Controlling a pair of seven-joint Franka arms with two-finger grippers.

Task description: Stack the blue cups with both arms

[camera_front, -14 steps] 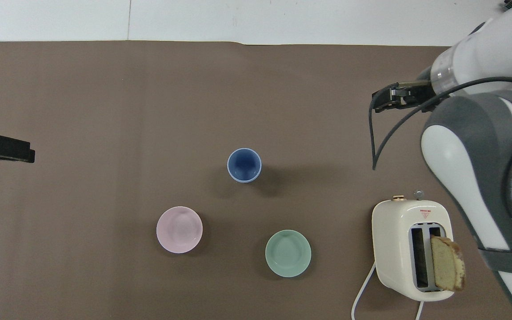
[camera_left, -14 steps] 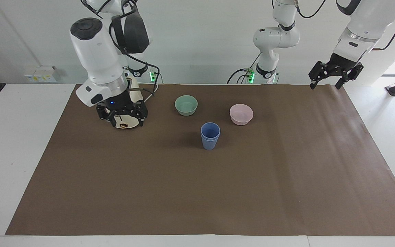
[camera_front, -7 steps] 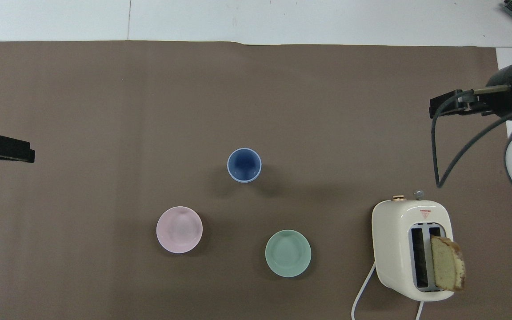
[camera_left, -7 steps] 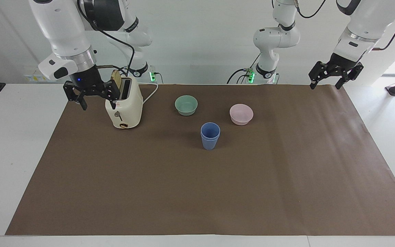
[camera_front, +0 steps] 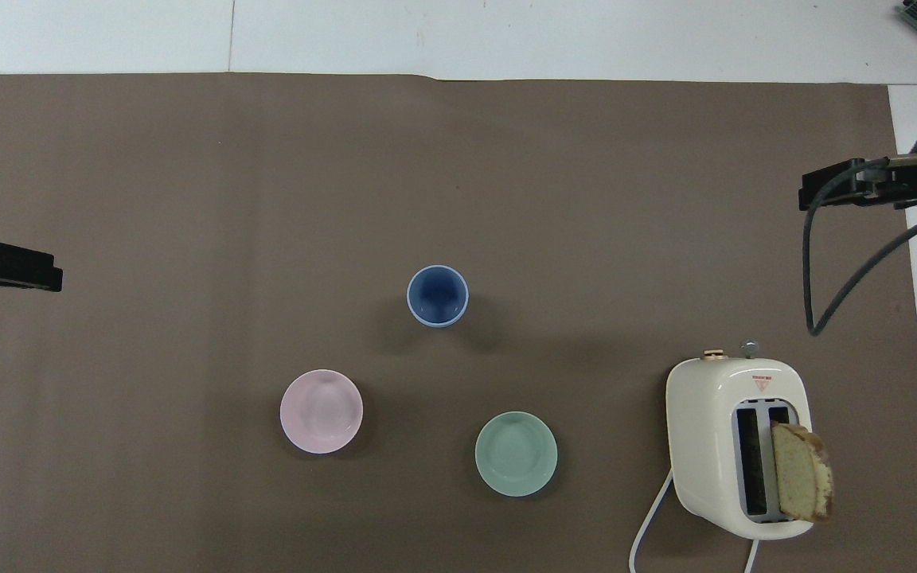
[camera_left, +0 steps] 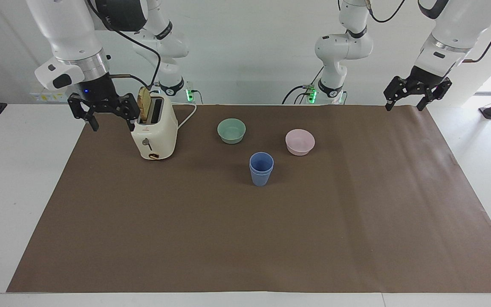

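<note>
Small matte periwinkle-blue plastic cups (camera_left: 261,169) are seen nested upright mid-mat, farther from the robots than both bowls. Stacking is judged done. Left gripper (camera_left: 417,94) and right gripper (camera_left: 102,111) are held raised at their own table ends, jaws spread, empty. No further grasp is judged needed.

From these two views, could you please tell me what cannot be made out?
- Inner cup of the blue cups: facing view shows only its rim; the outer cup hides the rest.
- Toaster slots: their depths are dark in the overhead view.
- Left claw: cut off by the overhead view's edge.
</note>
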